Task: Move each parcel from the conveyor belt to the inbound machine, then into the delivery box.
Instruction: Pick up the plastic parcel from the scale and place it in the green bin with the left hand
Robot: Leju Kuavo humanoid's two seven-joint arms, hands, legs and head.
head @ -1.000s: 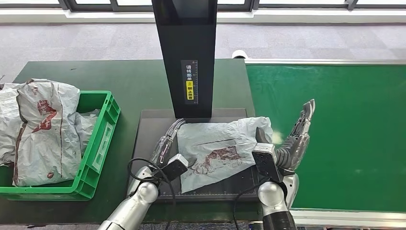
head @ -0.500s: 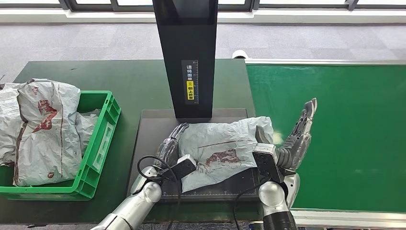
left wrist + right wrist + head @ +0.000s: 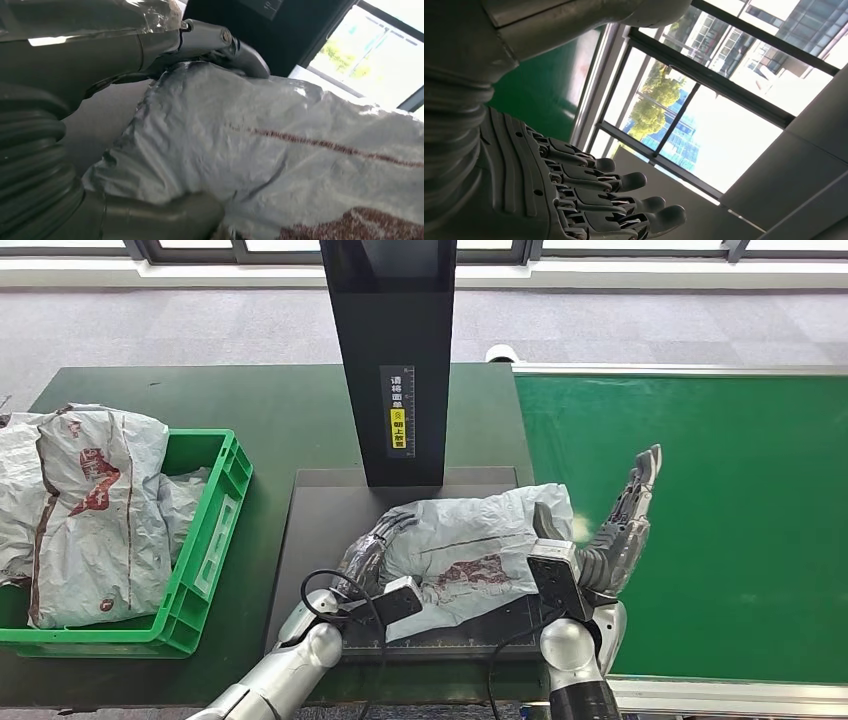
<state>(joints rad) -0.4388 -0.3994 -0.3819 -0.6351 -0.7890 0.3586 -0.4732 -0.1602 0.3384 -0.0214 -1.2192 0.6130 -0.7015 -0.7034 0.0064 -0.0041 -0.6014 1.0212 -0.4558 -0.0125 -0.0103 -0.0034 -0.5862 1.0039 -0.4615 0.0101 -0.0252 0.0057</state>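
Gripping the parcel [image 3: 470, 550], the left hand [image 3: 372, 552] lies low; right hand [image 3: 622, 530] upright, fingers apart.

Head camera is looking steeply down on the inbound machine [image 3: 400, 540]; left wrist camera is closing on the same parcel [image 3: 470, 550] [image 3: 280, 150]; right wrist camera is facing windows [image 3: 704, 100].
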